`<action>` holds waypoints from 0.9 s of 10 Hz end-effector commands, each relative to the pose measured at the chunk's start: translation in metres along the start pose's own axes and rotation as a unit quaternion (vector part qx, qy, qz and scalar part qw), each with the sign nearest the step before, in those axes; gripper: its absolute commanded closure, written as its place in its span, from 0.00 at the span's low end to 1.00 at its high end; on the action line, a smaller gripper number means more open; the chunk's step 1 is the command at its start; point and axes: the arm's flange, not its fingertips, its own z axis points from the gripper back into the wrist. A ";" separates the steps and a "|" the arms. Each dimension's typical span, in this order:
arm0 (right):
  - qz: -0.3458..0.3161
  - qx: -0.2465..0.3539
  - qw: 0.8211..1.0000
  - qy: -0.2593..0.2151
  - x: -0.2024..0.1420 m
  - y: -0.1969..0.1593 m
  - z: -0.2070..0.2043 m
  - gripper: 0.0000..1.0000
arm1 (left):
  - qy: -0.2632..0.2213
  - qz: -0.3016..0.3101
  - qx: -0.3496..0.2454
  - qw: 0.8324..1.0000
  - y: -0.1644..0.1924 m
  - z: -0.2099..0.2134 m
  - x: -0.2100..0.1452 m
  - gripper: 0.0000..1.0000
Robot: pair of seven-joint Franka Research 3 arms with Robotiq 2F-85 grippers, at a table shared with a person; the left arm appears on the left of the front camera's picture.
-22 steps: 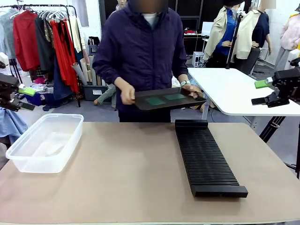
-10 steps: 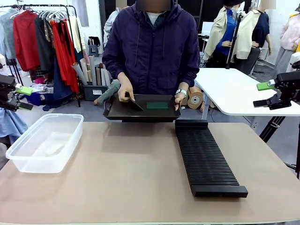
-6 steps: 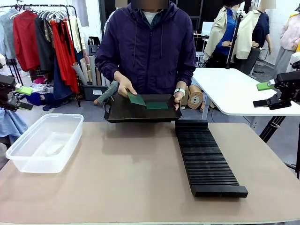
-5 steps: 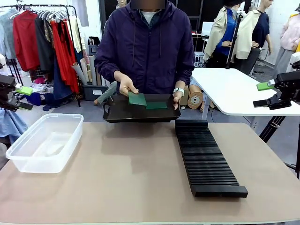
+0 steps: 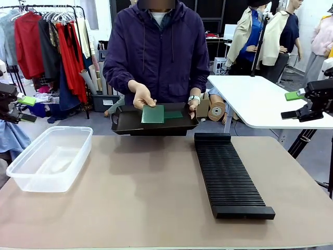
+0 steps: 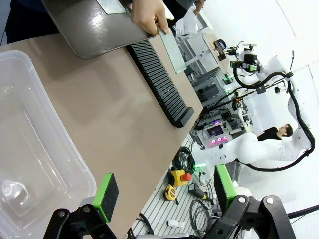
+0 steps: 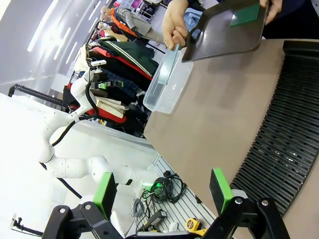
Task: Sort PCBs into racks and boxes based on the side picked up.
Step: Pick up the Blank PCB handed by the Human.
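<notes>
PCB (image 5: 153, 114): green, thin, flat. Held beyond the rack's (image 5: 229, 174) far end, off toward its box side, just over the tray. Pinched at the top edge by person's right hand (image 5: 141, 96), thumb on the face, fingers behind. Hangs near upright, broad face toward the rack's near end, probably to display the picked side and leave the lower edge free for a grip.

Second PCB (image 5: 177, 114): flat on the tray, partly hidden by the first, likewise beyond the rack's far end. Judged next in line.

Tray (image 5: 125, 126): black, rimmed, carried in the air past the rack's far end, not resting on the table (image 5: 140, 198). Gripped at one end by person's left hand (image 5: 192, 108), fingers curled round the rim. Kept roughly level, presumably to stop the loose board sliding.

Rack: black, ribbed, slots vacant, laid lengthwise on the table, near end toward the robot, for upright slotting from above.

Box (image 5: 21, 172): clear, nothing inside, well apart from the rack on the left gripper's side, top open for dropping.

Left gripper (image 5: 30, 109): jaws spread wide, nothing between, parked well out from the rack, beyond the box.

Right gripper (image 5: 287, 103): jaws spread likewise, holding nothing, parked well out from the rack's other side, above table height.

Stage, as judged: handover not yet begun, no board sorted.
</notes>
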 end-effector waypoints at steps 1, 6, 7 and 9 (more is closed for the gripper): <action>0.003 0.009 1.000 -0.003 0.001 0.002 0.001 0.00 | 0.000 0.002 0.002 1.000 -0.001 0.001 -0.001 0.00; 0.003 0.009 1.000 -0.003 0.001 0.002 0.001 0.00 | 0.000 0.000 0.000 1.000 0.000 0.000 0.000 0.00; 0.003 0.009 1.000 -0.003 0.001 0.002 0.001 0.00 | -0.011 0.008 -0.017 1.000 0.007 -0.009 0.008 0.00; 0.003 0.009 1.000 -0.003 0.001 0.002 0.001 0.00 | -0.015 0.046 -0.048 0.998 0.024 -0.040 0.021 0.00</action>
